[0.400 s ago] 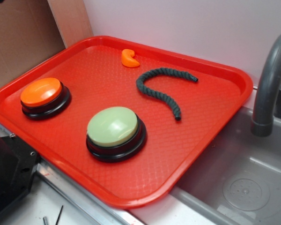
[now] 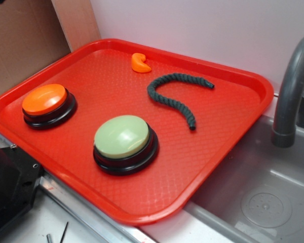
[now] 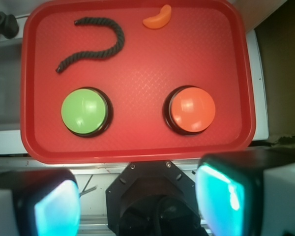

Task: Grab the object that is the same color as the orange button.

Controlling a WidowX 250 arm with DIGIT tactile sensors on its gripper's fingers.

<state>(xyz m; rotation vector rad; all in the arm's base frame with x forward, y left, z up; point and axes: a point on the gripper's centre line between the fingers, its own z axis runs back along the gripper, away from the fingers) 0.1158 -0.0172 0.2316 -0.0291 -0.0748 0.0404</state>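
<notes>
- The crescent (image 2: pixel 140 63) lies flat on the red tray (image 2: pixel 213 152) close to its far rim, at about 12 o'clock from the tray's middle in the exterior view.
- In the wrist view the crescent (image 3: pixel 158 18) sits near the tray's (image 3: pixel 137 142) top edge, at roughly 1 o'clock from its middle.
- There its long axis runs slantwise, from 8 o'clock up to 2 o'clock; the upper tip points toward 1 o'clock, the rounded back faces 5 o'clock and the hollow side faces 11 o'clock.
- In the exterior view the hollow opens toward 3 o'clock and the lower tip points that way.
- The orange button (image 2: pixel 45 101) stands at 9 o'clock on the tray, well apart from the crescent; in the wrist view it (image 3: pixel 191 109) is at 5 o'clock from the crescent.
- The green button (image 2: pixel 123 139) stands nearer the front edge, at 4 o'clock from the orange one.
- The rope (image 2: pixel 175 96) lies in a hook shape just beside the crescent, at its 4 o'clock, not touching it.
- The gripper (image 3: pixel 137 201) hangs over the near edge of the tray, its two fingers (image 3: pixel 221 196) spread wide with nothing between them, far from the crescent.
- A grey tap (image 2: pixel 291 91) and sink (image 2: pixel 263 197) lie at 3 o'clock of the tray.
- Against the earlier frame, nothing on the tray has shifted; crescent, rope and both buttons lie just as they did.
</notes>
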